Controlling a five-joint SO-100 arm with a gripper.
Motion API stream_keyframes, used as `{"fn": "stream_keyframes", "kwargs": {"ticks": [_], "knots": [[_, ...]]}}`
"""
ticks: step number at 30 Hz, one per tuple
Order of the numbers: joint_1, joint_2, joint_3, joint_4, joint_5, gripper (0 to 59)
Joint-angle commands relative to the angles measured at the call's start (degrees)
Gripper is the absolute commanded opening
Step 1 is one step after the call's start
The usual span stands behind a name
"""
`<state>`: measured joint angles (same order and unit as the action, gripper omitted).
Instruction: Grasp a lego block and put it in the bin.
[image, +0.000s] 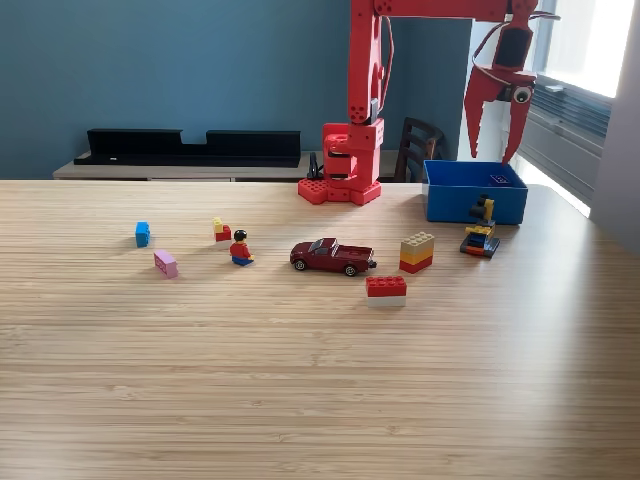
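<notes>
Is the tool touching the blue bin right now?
Apart. The exterior view shows the tool hanging open above the bin, with its right tip overlapping the back rim in view.

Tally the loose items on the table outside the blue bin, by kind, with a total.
Single bricks: 2, blue brick, pink brick
Stacked brick pieces: 4
Minifigure: 1
Toy car: 1
Total: 8

a teal-blue wall (150, 70) backs the pale wooden table (300, 400), with a long black tray (190, 146) on a low shelf and a bright window (595, 45) at the exterior view's right.
</notes>
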<state>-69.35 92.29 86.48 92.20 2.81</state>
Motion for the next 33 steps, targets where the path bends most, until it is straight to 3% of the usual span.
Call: {"fn": "stream_keyframes", "kwargs": {"ticks": [1, 8, 14, 33], "knots": [[8.79, 5.27, -7.65, 0.88, 4.39, 0.1], [29.53, 5.27, -16.17, 0.79, 9.40, 0.1], [42.28, 5.27, -17.84, 0.79, 9.40, 0.1], [47.46, 5.27, -17.31, 0.44, 6.86, 0.1]]}}
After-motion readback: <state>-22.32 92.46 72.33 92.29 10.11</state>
